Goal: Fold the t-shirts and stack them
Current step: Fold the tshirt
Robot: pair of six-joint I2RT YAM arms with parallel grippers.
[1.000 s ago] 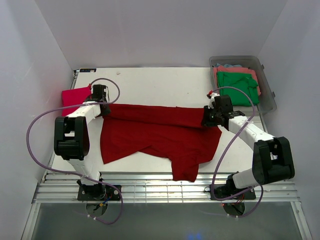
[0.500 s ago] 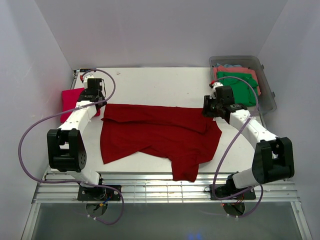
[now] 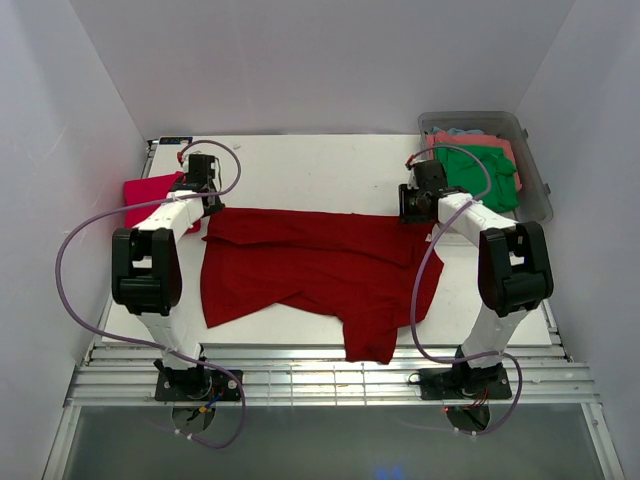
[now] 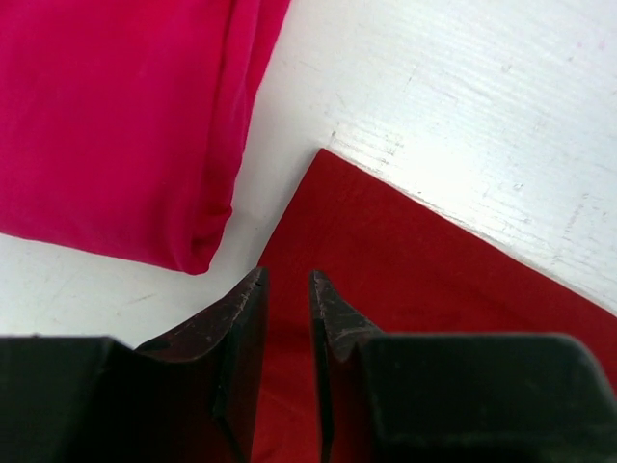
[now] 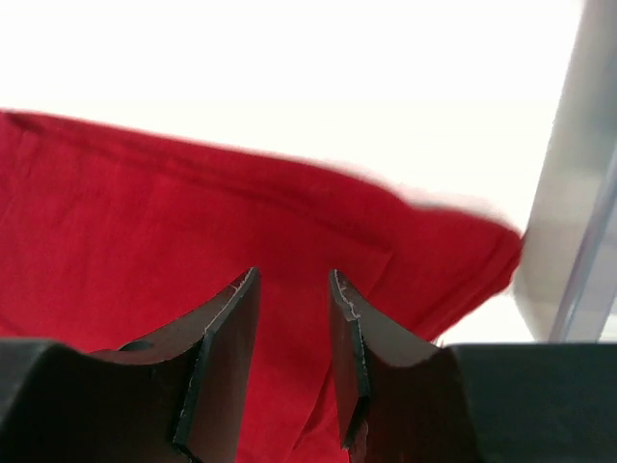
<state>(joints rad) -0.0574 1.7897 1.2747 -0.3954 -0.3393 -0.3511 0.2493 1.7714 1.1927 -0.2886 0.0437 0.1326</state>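
A dark red t-shirt [image 3: 320,265] lies spread across the middle of the table, with its near part folded over and one flap reaching the front edge. My left gripper [image 3: 205,195] hovers over its far left corner [image 4: 434,289], open by a narrow gap [image 4: 286,275] with nothing between the fingers. My right gripper [image 3: 412,208] hangs over the far right corner [image 5: 145,212], open [image 5: 294,275] and holding nothing. A folded pinkish-red t-shirt [image 3: 150,192] lies at the far left, just beside the left fingers [image 4: 106,116].
A clear grey plastic tub [image 3: 535,190] stands at the back right and holds a green t-shirt [image 3: 478,175] and a coral one [image 3: 470,140]. Its wall [image 5: 578,193] shows close to the right gripper. White walls enclose the table.
The right gripper opened a little and the left closed a little above the dark red shirt's far edge, which still lies slack on the table. The right gripper moved back; the left rose slightly.
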